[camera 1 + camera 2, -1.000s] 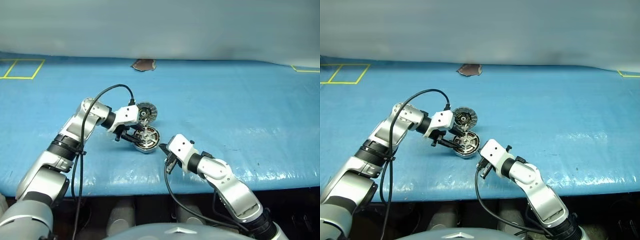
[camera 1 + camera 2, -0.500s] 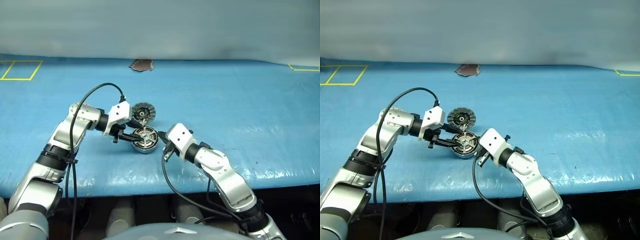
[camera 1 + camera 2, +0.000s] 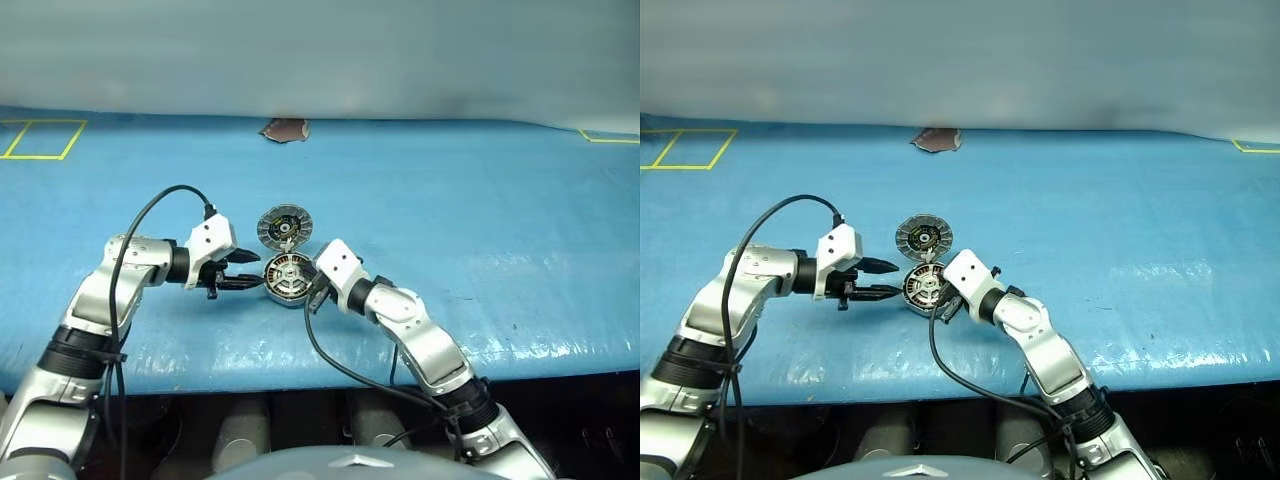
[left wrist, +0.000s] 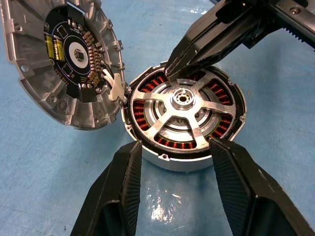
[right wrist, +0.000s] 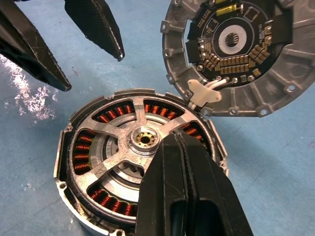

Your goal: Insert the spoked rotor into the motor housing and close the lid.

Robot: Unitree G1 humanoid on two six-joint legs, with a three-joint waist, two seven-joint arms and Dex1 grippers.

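The motor housing (image 4: pixel 167 160) stands on the blue table with its copper windings showing. The spoked rotor (image 4: pixel 181 98) lies flat inside it. The lid (image 4: pixel 59 64) leans open from the housing's far rim, its circuit board facing me; the head views also show the lid (image 3: pixel 285 226). My left gripper (image 3: pixel 258 271) is open just left of the housing, one finger on each side of its near wall and not touching it. My right gripper (image 5: pixel 173 142) is shut, its tip over the rotor beside the hub; I cannot tell whether it touches.
The blue table cover (image 3: pixel 470 210) stretches wide on all sides. A brown patch (image 3: pixel 285 129) lies at the far edge, with yellow tape squares (image 3: pixel 40 138) at the far left. The table's front edge (image 3: pixel 300 365) runs just below both arms.
My left gripper drew back to the left, off the housing. My right gripper moved in from the front right, and its shut tip is now over the rotor. The housing and lid stayed put.
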